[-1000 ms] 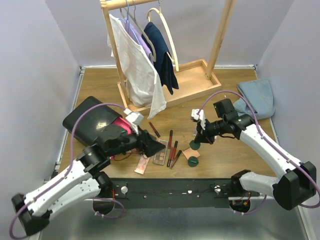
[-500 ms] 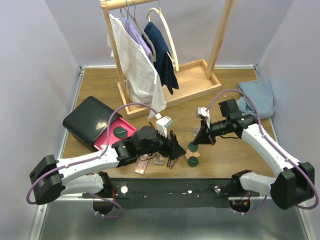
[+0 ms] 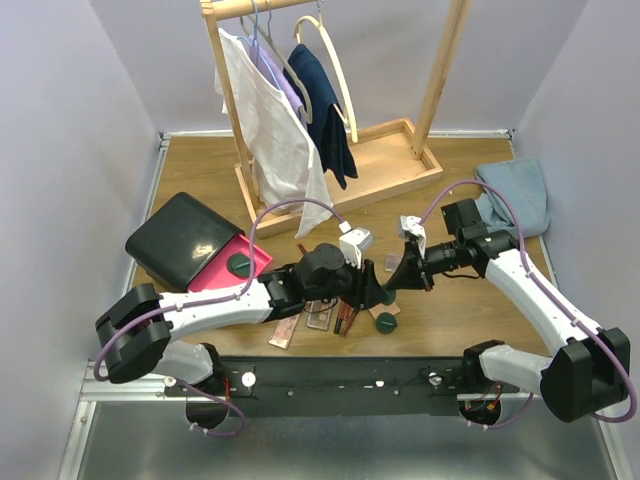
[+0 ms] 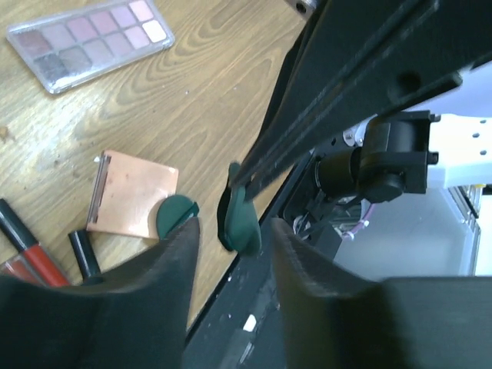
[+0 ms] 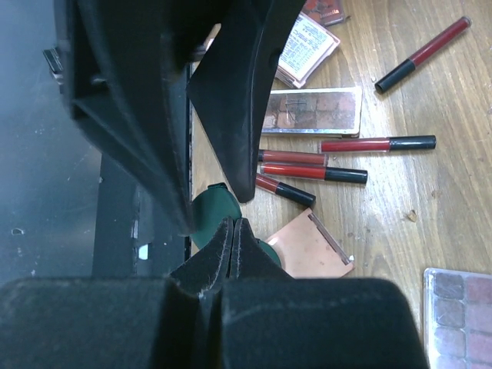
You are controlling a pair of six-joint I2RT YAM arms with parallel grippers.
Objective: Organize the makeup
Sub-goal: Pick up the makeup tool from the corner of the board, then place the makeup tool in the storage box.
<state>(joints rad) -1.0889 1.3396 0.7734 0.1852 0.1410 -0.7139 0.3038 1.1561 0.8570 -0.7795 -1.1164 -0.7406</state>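
- The left gripper has swung from the pink drawer toward 3 o'clock, and its jaws are narrower.
- It now brackets the green disc in the right gripper, which seems slightly lifted.
- A second green disc lies uncovered in the drawer.

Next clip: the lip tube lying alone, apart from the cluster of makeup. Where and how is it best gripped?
The lone lip tube is likely best pinched mid-length across its narrow width, coming from straight above. It lies flat with bare table along both long sides; its ends are small and round.
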